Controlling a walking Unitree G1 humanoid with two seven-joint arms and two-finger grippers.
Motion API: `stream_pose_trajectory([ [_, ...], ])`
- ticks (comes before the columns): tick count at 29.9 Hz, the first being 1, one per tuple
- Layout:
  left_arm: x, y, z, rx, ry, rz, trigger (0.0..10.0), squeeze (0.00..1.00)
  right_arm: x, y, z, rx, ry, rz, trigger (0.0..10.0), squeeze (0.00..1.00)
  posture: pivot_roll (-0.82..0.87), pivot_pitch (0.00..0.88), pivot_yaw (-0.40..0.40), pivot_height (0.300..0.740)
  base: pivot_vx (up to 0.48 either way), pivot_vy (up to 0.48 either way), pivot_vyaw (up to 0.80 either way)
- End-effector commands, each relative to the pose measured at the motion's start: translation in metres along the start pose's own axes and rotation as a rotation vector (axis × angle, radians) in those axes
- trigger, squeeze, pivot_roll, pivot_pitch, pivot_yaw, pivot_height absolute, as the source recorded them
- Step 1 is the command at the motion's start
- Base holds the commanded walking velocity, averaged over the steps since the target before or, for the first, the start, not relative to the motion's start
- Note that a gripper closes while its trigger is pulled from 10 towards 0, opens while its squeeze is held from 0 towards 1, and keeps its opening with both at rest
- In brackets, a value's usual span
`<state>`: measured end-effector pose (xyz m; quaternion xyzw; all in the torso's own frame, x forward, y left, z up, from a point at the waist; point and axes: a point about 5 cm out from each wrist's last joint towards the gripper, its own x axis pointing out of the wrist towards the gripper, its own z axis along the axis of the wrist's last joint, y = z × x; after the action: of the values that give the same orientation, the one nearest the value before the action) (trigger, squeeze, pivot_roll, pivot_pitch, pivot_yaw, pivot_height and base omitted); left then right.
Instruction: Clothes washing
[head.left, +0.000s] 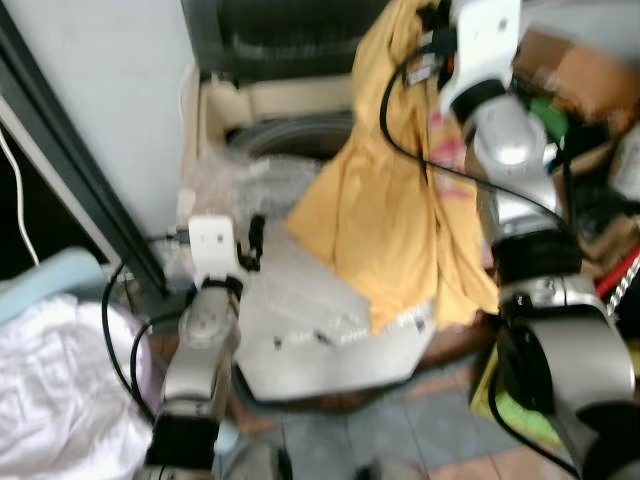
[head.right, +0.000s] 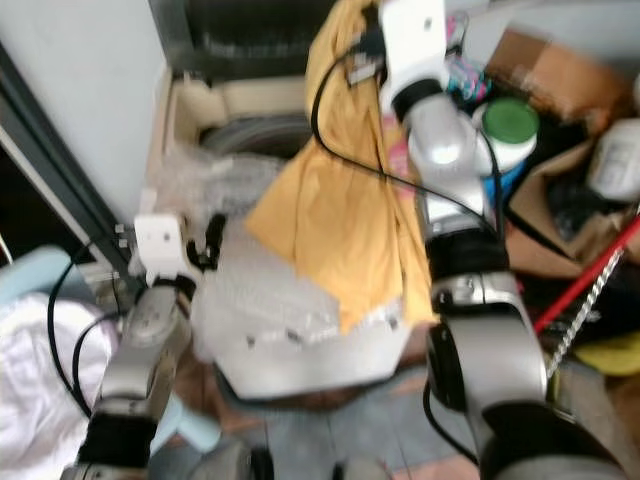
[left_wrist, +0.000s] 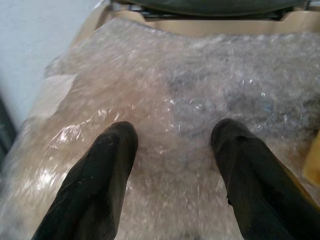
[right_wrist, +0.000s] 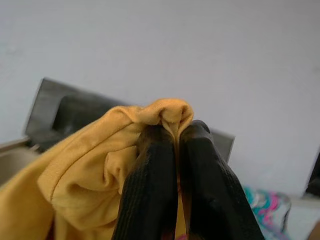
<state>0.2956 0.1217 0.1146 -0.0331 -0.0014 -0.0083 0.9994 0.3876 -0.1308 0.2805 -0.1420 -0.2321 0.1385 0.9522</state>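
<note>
Overhead, yellow garment (head.left: 385, 200) pinched by right fingers (right_wrist: 200, 180), bubble wrap (left_wrist: 200, 100) (crinkled) below

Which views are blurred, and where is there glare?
Both eye views are softly blurred, most on the right arm and the clutter beside it. The left wrist view shows glare on the bubble wrap. The right wrist view is sharp on the yellow cloth, and the wall behind is soft.

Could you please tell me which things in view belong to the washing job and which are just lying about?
Job:
- yellow garment, held up by the right end effector
- washer, its lid under bubble wrap
- left end effector, open over the wrap

Lying about:
- white cloth
- cardboard box
- green-lidded jar
</note>
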Motion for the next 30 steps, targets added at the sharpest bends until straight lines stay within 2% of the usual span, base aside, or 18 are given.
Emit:
stream_pose_trajectory([
  [1,-0.001,0.009,-0.006,0.015,0.034,0.044,10.0,0.0,0.0,0.003,0.002,0.045,-0.008,0.019,10.0,0.0,-0.03,0.004,0.037,0.74,0.0,0.0,0.0],
  [3,-0.001,0.01,-0.006,0.021,0.036,0.047,10.0,0.0,-0.004,0.012,-0.004,0.079,0.016,0.08,10.0,0.0,-0.03,0.006,0.04,0.74,0.0,0.0,0.0],
  [4,-0.001,0.01,-0.006,0.021,0.037,0.046,10.0,0.0,-0.005,0.017,-0.005,0.064,0.014,0.131,10.0,0.0,-0.03,0.006,0.04,0.74,0.0,0.0,0.79],
  [5,-0.001,0.01,-0.006,0.021,0.037,0.046,10.0,0.0,-0.005,0.017,-0.005,0.064,0.014,0.131,10.0,0.0,-0.03,0.006,0.04,0.74,0.0,0.0,0.79],
  [6,-0.001,0.009,-0.006,0.023,0.037,0.044,10.0,0.0,-0.005,0.024,-0.005,0.057,0.006,0.198,10.0,0.0,-0.04,0.007,0.043,0.74,0.0,0.0,0.78],
  [7,-0.001,0.009,-0.006,0.023,0.037,0.044,10.0,0.0,-0.005,0.024,-0.005,0.057,0.006,0.198,10.0,0.0,-0.04,0.007,0.043,0.74,0.0,0.0,0.78],
  [9,0.001,0.007,-0.006,0.025,0.038,0.033,10.0,0.0,-0.004,0.038,-0.001,0.07,-0.013,0.359,10.0,0.0,-0.04,0.006,0.042,0.74,0.0,0.0,0.75],
  [11,0.0,0.005,-0.006,0.023,0.033,0.027,10.0,0.0,-0.001,0.045,0.003,0.069,-0.025,0.449,10.0,0.0,-0.04,0.002,0.034,0.74,0.0,0.0,0.72],
  [14,0.0,0.005,-0.006,0.022,0.031,0.026,10.0,0.0,0.0,0.045,0.003,0.063,-0.022,0.461,10.0,0.0,-0.03,0.001,0.033,0.74,0.0,0.0,0.71],
  [21,-0.004,0.01,-0.007,0.018,0.031,0.033,10.0,0.0,0.005,0.04,-0.003,0.085,0.04,0.468,10.0,0.0,-0.02,0.0,0.022,0.74,0.0,0.0,0.0],
  [22,-0.005,0.011,-0.008,0.021,0.033,0.035,10.0,0.0,0.008,0.037,-0.008,0.082,0.094,0.472,10.0,0.0,-0.02,0.0,0.027,0.74,0.0,0.0,0.0],
  [24,-0.005,0.011,-0.008,0.021,0.033,0.035,10.0,0.0,0.008,0.037,-0.008,0.082,0.094,0.472,10.0,0.0,-0.02,0.0,0.027,0.74,0.0,0.0,0.0],
  [25,-0.004,0.011,-0.008,0.024,0.034,0.032,10.0,0.0,0.015,0.026,-0.01,0.015,0.146,0.444,10.0,0.0,-0.03,0.0,0.03,0.74,0.0,0.0,0.0],
  [27,-0.004,0.011,-0.008,0.024,0.034,0.032,10.0,0.0,0.015,0.026,-0.01,0.015,0.146,0.444,10.0,0.0,-0.03,0.0,0.03,0.74,0.0,0.0,0.0],
  [28,-0.001,0.01,-0.007,0.026,0.032,0.031,10.0,0.0,0.033,-0.009,0.014,-0.1,0.114,0.261,10.0,0.0,-0.03,0.0,0.025,0.74,0.0,0.0,0.0],
  [29,0.0,0.009,-0.006,0.027,0.031,0.039,10.0,0.0,0.047,-0.05,0.056,-0.184,-0.002,0.037,10.0,0.0,-0.03,0.0,0.019,0.74,0.0,0.0,0.0],
  [30,0.001,0.009,-0.006,0.03,0.032,0.05,10.0,0.0,0.051,-0.081,0.102,-0.255,-0.151,-0.147,10.0,0.0,-0.03,0.0,0.018,0.74,0.0,0.0,0.0],
])
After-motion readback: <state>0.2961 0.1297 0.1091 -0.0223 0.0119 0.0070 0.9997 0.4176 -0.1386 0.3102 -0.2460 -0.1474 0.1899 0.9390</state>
